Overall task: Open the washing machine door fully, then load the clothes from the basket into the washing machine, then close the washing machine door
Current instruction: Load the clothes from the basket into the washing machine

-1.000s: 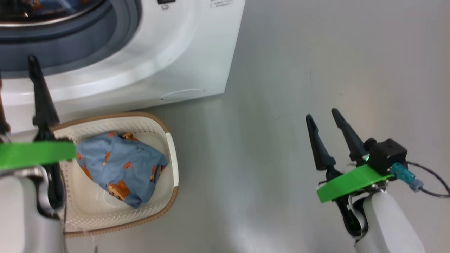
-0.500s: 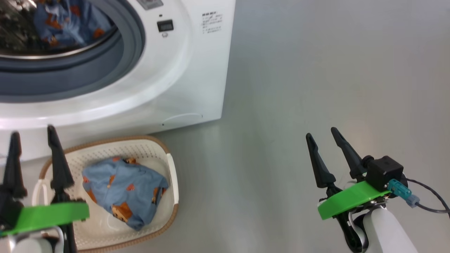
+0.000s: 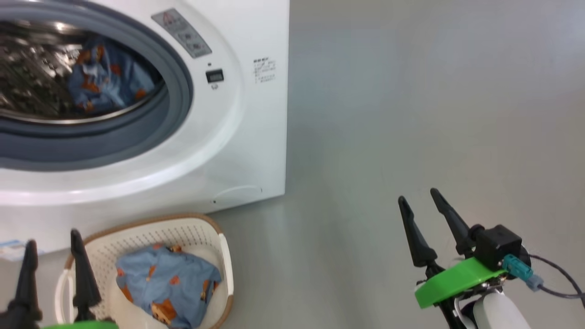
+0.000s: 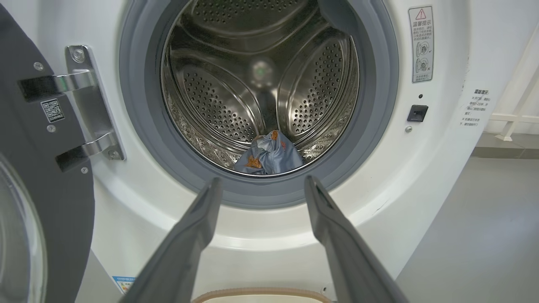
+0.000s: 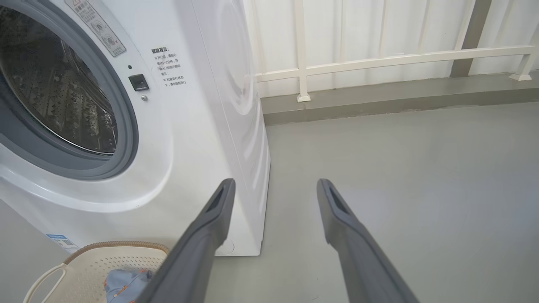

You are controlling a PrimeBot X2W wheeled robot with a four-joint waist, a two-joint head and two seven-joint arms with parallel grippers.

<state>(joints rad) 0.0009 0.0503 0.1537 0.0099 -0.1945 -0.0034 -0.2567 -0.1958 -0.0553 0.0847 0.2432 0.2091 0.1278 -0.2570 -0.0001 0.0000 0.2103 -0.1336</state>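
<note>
The white washing machine [image 3: 237, 151] stands with its washing machine door [image 4: 38, 202] swung wide to the left on its hinge. One light-blue printed piece of the clothes [image 3: 107, 80] lies in the steel drum [image 4: 261, 84]. Another blue piece [image 3: 167, 285] sits in the cream basket [image 3: 226, 269] on the floor before the machine. My left gripper [image 3: 52, 237] hangs open and empty over the basket's left end, and its wrist view looks into the drum. My right gripper [image 3: 418, 201] is open and empty over bare floor, well right of the basket.
Grey floor [image 3: 411, 114] spreads to the right of the machine. A white railing and wall [image 5: 379, 54] run behind it. A cable [image 3: 557, 283] trails from my right wrist.
The head camera has tilted up, so the drum and its blue piece now show. My left gripper has dropped toward the picture's bottom edge; the right gripper has risen a little.
</note>
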